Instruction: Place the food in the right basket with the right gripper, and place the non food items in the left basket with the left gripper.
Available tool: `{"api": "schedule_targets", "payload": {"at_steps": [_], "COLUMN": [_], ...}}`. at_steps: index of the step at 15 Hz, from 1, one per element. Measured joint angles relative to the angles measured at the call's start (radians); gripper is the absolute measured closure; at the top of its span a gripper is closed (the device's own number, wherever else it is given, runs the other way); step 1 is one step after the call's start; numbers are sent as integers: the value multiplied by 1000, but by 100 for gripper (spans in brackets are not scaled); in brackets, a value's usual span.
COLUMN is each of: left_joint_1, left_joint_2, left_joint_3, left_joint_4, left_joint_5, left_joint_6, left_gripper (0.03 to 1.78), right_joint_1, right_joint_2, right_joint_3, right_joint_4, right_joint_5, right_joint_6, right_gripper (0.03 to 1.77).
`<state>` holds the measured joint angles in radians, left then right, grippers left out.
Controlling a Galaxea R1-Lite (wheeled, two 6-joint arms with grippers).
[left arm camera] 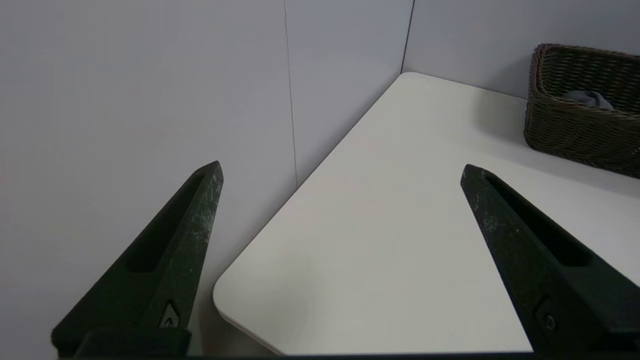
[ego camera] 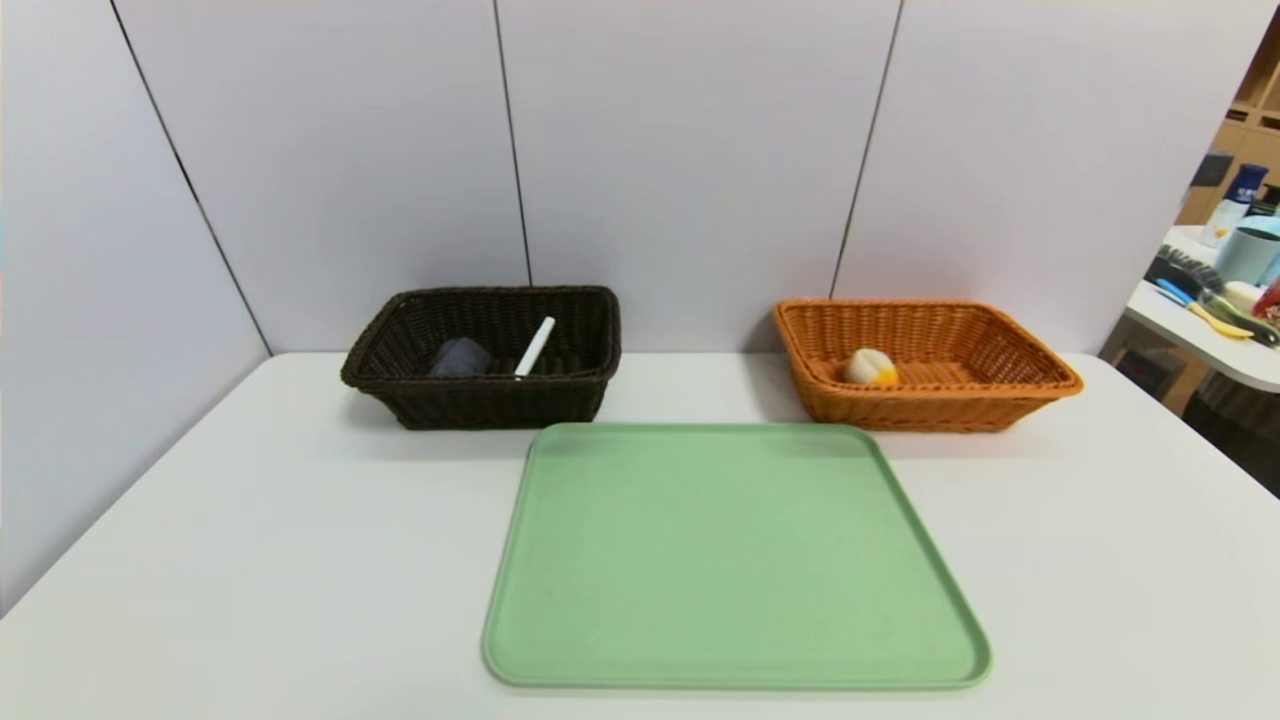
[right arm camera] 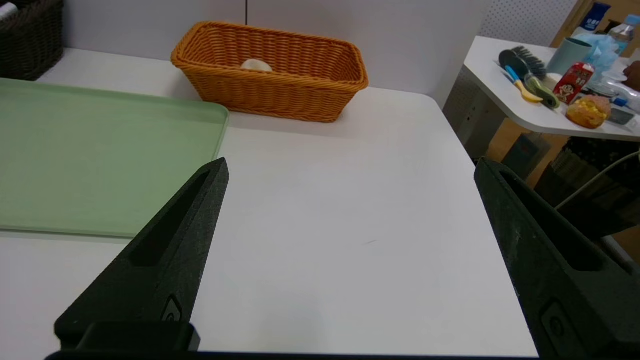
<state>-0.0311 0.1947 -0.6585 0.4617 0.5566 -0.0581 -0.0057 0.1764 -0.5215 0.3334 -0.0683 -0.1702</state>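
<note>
The dark brown left basket (ego camera: 481, 398) stands at the back of the table and holds a grey object (ego camera: 460, 357) and a white stick-like item (ego camera: 534, 347). The orange right basket (ego camera: 1000, 395) holds a pale round food piece with a yellow patch (ego camera: 869, 367). The green tray (ego camera: 730, 560) in front of them lies bare. Neither arm shows in the head view. My left gripper (left arm camera: 341, 170) hangs open over the table's near left corner, far from the dark basket (left arm camera: 580, 125). My right gripper (right arm camera: 351, 167) hangs open over bare table beside the tray (right arm camera: 100, 150), short of the orange basket (right arm camera: 280, 90).
White wall panels close the back and left side of the table (ego camera: 250, 560). A second table (right arm camera: 530, 110) to the right carries a brush, a cup, a red carton and other clutter. The table's right edge (right arm camera: 480, 170) falls off beside my right gripper.
</note>
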Motion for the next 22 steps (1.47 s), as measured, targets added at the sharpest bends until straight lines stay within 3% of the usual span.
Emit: {"api": "schedule_targets", "payload": {"at_steps": [4,6,9,13,15,17,19,22], "left_joint_1": [10,11,11,11,11,11,11,11], "left_joint_2": [-107,-153,-186,-195,-196,-197,-197,-197], "left_joint_3": [76,124,243,462,555,628,651,658], "left_joint_4": [-11,-42,-209,-512,-636,-694,-658,-554], "left_joint_5": [-180,-236,-267,-320,-343,-364,-393,-513], "left_joint_6": [69,109,141,177,183,176,166,125], "left_gripper": [12,12,12,12,12,12,12,12], "right_joint_1": [5,6,7,7,7,7,7,7], "right_joint_2": [-110,-148,-171,-178,-178,-178,-178,-178], "right_joint_3": [57,84,168,435,498,516,520,521], "right_joint_4": [-11,-63,-210,-551,-674,-621,-551,-408], "right_joint_5": [-4,-12,-11,8,32,41,58,63], "right_joint_6": [-2,3,-7,-26,-25,-23,-24,-13], "right_gripper": [10,10,10,10,10,10,10,10]}}
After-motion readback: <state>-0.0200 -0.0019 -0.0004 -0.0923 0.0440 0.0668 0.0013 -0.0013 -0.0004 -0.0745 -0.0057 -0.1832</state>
